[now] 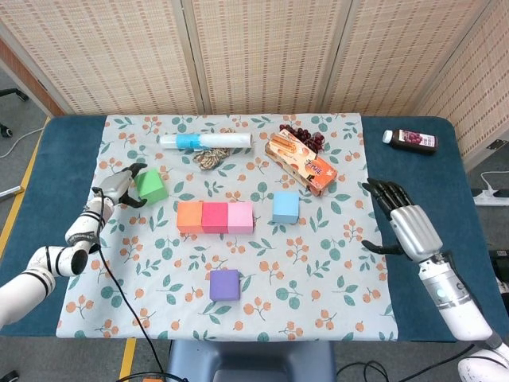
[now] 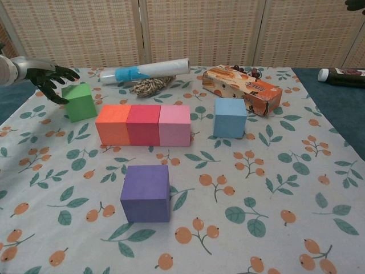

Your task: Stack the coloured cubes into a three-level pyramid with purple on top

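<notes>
Orange (image 1: 189, 216), red (image 1: 215, 216) and pink (image 1: 241, 216) cubes sit side by side in a row on the floral cloth. To their right a blue cube (image 1: 285, 206) stands alone. Toward the front edge lies the purple cube (image 1: 224, 284), also seen large in the chest view (image 2: 146, 193). The green cube (image 1: 151, 185) rests at the left. My left hand (image 1: 119, 188) is right beside it, fingers spread at its left and top edge (image 2: 48, 79); no closed hold shows. My right hand (image 1: 406, 223) hovers open over the blue table at the right, away from every cube.
Along the back of the cloth lie a white tube with a blue label (image 1: 205, 141), a coil of rope (image 1: 211, 158), an orange snack box (image 1: 301, 162) and dark grapes (image 1: 306, 137). A dark bottle (image 1: 409, 140) lies on the table at the far right.
</notes>
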You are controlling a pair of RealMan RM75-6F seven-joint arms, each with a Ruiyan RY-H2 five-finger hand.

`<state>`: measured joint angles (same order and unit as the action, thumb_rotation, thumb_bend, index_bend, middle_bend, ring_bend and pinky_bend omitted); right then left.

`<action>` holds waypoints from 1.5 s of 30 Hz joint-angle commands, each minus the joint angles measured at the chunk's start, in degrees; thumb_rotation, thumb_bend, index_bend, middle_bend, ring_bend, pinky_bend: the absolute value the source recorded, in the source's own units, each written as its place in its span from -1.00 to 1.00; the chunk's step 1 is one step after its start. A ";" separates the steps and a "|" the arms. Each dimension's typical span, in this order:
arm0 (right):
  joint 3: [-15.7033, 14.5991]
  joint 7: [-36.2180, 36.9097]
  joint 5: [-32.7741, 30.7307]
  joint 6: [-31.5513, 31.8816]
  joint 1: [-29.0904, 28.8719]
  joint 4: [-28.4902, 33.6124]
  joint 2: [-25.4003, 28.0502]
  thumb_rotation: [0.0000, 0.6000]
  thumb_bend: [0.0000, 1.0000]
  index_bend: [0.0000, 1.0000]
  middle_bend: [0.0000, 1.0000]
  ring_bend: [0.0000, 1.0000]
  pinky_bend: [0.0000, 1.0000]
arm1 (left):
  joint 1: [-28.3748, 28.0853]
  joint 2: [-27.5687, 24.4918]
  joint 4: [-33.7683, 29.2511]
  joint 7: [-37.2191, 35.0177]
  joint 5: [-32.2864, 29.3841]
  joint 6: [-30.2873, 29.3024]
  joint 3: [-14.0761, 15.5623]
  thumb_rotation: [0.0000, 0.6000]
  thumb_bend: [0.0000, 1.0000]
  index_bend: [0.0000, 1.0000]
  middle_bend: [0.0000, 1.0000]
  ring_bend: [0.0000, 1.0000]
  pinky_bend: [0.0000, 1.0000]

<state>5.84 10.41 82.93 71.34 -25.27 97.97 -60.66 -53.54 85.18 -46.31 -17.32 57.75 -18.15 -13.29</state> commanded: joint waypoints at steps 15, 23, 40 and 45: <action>0.47 2.57 -0.12 -0.49 1.27 -2.76 -1.19 1.00 -0.84 -1.00 -0.97 -1.00 -1.00 | -3.07 10.19 15.95 3.77 -1.92 1.10 -0.73 1.00 -0.31 -0.52 -0.55 -0.57 -0.42; 0.94 2.18 -0.47 0.40 2.23 -2.22 -1.19 1.00 -0.84 -1.00 -0.97 -1.00 -1.00 | -1.22 8.30 13.39 -0.27 3.61 -5.76 -2.13 1.00 -0.32 -0.21 -0.16 -0.20 -0.14; 0.65 1.07 0.80 4.46 5.51 0.72 -0.60 1.00 -0.84 -1.00 -0.97 -1.00 -1.00 | 2.97 -10.40 -19.35 -10.67 24.48 -24.92 2.00 1.00 -0.32 -0.26 -0.21 -0.25 -0.32; -0.25 1.12 2.07 6.24 7.17 2.12 -0.11 1.00 -0.84 -1.00 -0.97 -1.00 -1.00 | 2.47 -12.67 -29.31 -4.78 27.65 -26.54 3.61 1.00 -0.32 -0.27 -0.22 -0.26 -0.37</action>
<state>5.90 11.52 84.57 77.09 -18.56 99.67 -60.98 -50.97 74.15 -70.11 -25.95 83.71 -43.44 -10.89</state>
